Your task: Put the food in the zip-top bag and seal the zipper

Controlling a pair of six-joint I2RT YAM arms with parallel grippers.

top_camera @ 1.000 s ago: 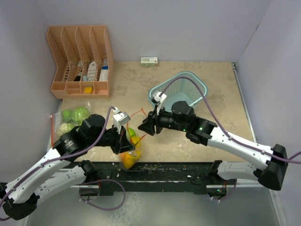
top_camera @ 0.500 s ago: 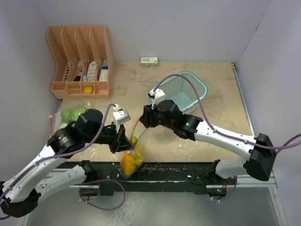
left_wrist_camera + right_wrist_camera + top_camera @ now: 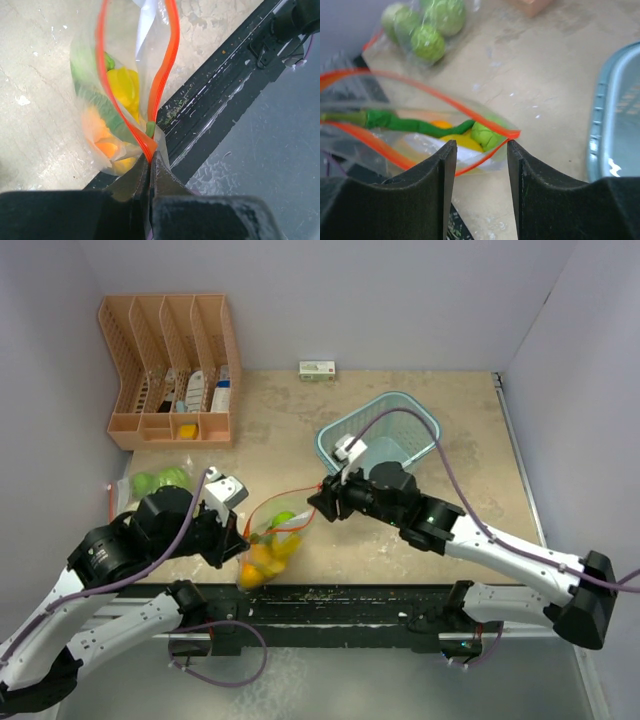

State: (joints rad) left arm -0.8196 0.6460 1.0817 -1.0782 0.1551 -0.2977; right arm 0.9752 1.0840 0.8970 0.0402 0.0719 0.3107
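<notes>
While the left gripper (image 3: 151, 159) is pinched shut on one end of the orange zipper (image 3: 169, 60), the zip-top bag (image 3: 272, 540) hangs from that end near the front edge of the table (image 3: 270, 420), its mouth gaping. Inside it sit a yellow fruit (image 3: 122, 87), an orange fruit (image 3: 102, 145), a long green chili (image 3: 395, 121) and a small round green piece (image 3: 485, 135).

At the bag's far end, the right gripper (image 3: 480, 144) has its jaws about halfway apart, with nothing clamped between them. The zipper's far corner lies just beyond the fingertips, and whether it touches them cannot be told.

Left of the bag, round green cabbages (image 3: 160, 483) lie inside a 2nd clear bag (image 3: 125, 502) on the table, well apart from both grippers. A teal basket (image 3: 425, 425) stands behind the right arm. An orange desk organizer (image 3: 165, 340) fills the far left corner, and a small white-and-green box (image 3: 317, 368) rests against the back wall.
</notes>
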